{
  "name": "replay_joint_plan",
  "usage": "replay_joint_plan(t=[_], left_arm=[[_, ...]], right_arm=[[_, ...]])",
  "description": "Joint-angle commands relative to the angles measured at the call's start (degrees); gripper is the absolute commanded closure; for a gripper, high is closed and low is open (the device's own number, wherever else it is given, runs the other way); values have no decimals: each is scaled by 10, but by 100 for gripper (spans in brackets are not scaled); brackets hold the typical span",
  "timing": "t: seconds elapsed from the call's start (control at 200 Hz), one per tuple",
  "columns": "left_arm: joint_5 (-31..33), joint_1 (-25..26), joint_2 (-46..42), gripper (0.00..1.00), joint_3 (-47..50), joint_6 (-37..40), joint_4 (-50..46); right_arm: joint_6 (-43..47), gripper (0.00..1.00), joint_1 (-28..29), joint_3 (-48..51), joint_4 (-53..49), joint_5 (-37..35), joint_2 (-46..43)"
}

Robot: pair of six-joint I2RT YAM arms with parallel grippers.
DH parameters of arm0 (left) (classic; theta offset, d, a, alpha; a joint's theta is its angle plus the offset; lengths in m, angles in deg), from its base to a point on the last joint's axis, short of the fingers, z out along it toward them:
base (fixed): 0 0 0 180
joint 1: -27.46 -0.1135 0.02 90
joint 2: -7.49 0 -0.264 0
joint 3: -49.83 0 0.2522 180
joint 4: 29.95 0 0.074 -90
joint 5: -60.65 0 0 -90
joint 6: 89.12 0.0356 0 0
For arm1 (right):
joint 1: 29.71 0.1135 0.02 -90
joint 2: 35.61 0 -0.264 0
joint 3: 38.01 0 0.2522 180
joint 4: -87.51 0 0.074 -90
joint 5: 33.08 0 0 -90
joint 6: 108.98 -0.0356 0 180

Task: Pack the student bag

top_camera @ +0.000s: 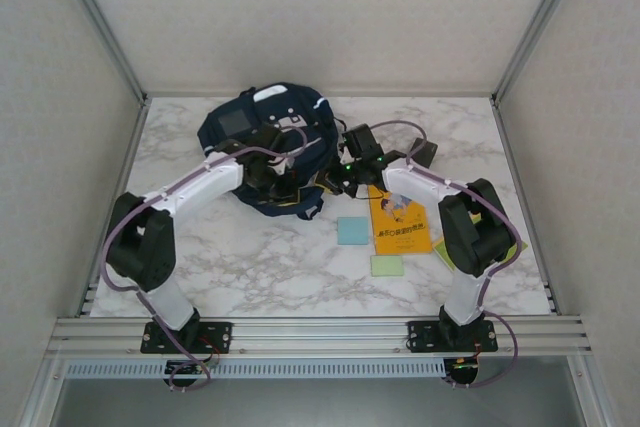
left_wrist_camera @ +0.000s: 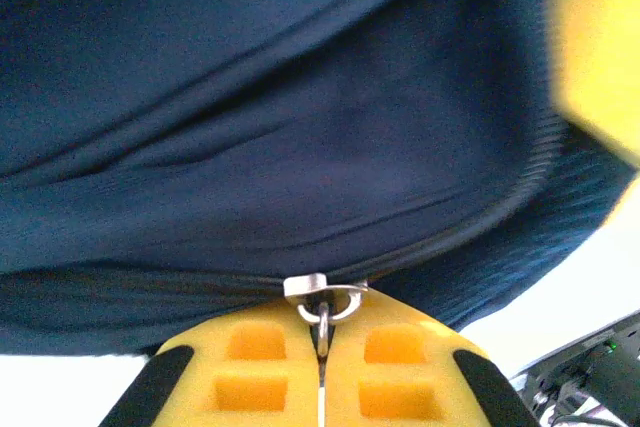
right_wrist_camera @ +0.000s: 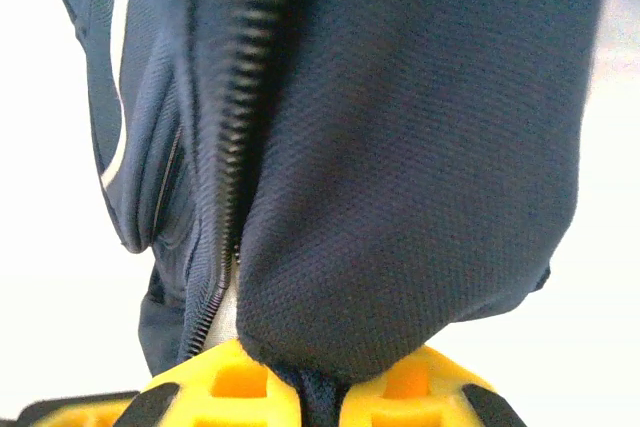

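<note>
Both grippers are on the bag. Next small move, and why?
Probably draw the left gripper along the zipper to open it. Its jaws are shut on the zipper pull, the right gripper pinches the student bag fabric beside the teeth as an anchor, and the yellow book lies outside on the table.

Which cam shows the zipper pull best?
Left wrist: the zipper pull sits sharp and centred, pinched in the left hand. Right wrist gives zipper teeth running down the student bag, with the right hand shut on its fabric. Top external gives the whole bag; the pull is too small to tell there.
</note>
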Motion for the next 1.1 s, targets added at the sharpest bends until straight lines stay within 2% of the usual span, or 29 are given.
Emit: replay_joint_plan(t=[0.0, 0.235, 0.455, 0.561, 0.646, 0.726, 0.846, 0.916, 0.991, 1.051, 1.096], left_arm=[[27, -41, -38, 100, 19, 44, -135], [90, -91, -12, 100, 25, 95, -209], [200, -145, 20, 100, 25, 139, -237], [294, -151, 4, 100, 21, 142, -180], [346, -151, -21, 100, 37, 157, -80], [421, -155, -38, 100, 55, 188, 6], [518, -199, -13, 100, 40, 223, 59], [505, -247, 9, 100, 14, 215, 58], [437, -292, 15, 100, 9, 216, 77], [386, -311, 15, 100, 11, 230, 97], [380, -319, 17, 100, 10, 235, 106]], right_arm=[[172, 100, -14, -59, -111, -59, 15], [276, 100, -16, -84, -168, -102, 33], [278, 100, -23, -95, -176, -92, 23], [282, 100, -26, -97, -174, -70, 17], [294, 100, -29, -97, -167, -51, 16], [306, 100, -33, -99, -164, -28, 18], [329, 100, -36, -105, -163, 11, 18], [341, 100, -35, -109, -166, 24, 18], [350, 100, -36, -109, -165, 33, 19], [352, 100, -35, -111, -164, 44, 21], [353, 100, -36, -115, -163, 53, 25]])
